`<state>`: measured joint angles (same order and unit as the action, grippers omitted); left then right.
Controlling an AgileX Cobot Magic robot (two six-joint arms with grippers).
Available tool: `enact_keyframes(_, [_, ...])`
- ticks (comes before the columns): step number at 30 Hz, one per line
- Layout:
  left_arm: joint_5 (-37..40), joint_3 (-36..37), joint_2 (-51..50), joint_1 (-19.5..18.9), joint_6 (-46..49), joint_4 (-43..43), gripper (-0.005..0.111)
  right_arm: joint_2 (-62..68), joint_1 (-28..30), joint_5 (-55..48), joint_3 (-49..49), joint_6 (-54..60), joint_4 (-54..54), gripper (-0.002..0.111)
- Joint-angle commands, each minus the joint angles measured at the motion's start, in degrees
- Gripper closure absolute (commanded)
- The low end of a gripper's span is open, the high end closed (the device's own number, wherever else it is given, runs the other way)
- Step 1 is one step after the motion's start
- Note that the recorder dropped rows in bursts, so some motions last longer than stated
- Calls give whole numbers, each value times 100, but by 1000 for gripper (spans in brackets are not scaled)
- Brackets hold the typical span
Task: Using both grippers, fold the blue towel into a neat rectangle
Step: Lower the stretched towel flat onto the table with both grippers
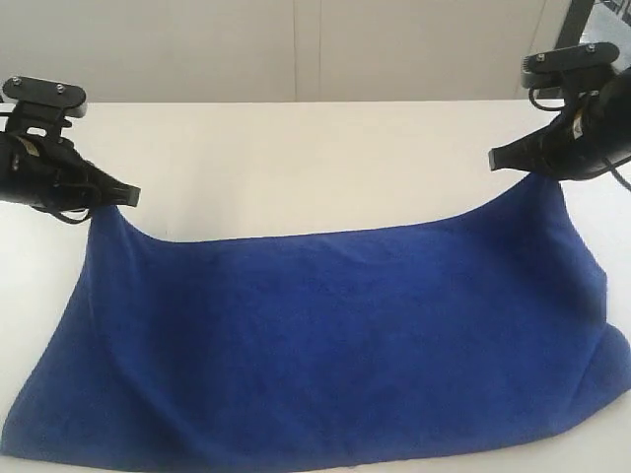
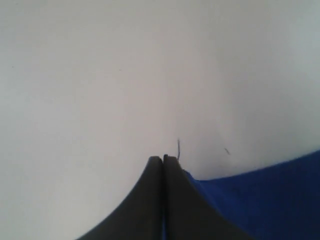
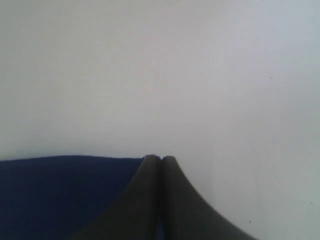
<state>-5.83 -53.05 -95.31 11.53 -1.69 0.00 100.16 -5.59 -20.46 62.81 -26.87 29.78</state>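
Left fingers (image 1: 116,193) and right fingers (image 1: 508,155) each clamp a far corner of the towel (image 1: 325,345), which sags between them over the near half of the bench (image 1: 296,158). The pinches look shallow, so a corner may slip free. Uneven travel could also skew the fold.

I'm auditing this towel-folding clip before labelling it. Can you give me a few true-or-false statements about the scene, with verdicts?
1. The left end effector and right end effector are each shut on the blue towel. True.
2. The towel is already folded into a neat rectangle. False: it is spread out and raised at two corners.
3. The towel's edge between the two end effectors sags. True.
4. The whole towel hangs clear of the table. False: its near part lies on the table.
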Motion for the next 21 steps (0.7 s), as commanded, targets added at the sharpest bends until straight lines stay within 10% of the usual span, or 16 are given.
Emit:
enact_keyframes(1, [-537, 24, -257, -427, -118, -291, 107, 337, 286, 231, 304, -62, 62, 108])
enact_keyframes(21, [-2454, 24, -1312, -631, 55, -292, 107, 1369, 634, 739, 1007, -74, 63, 108])
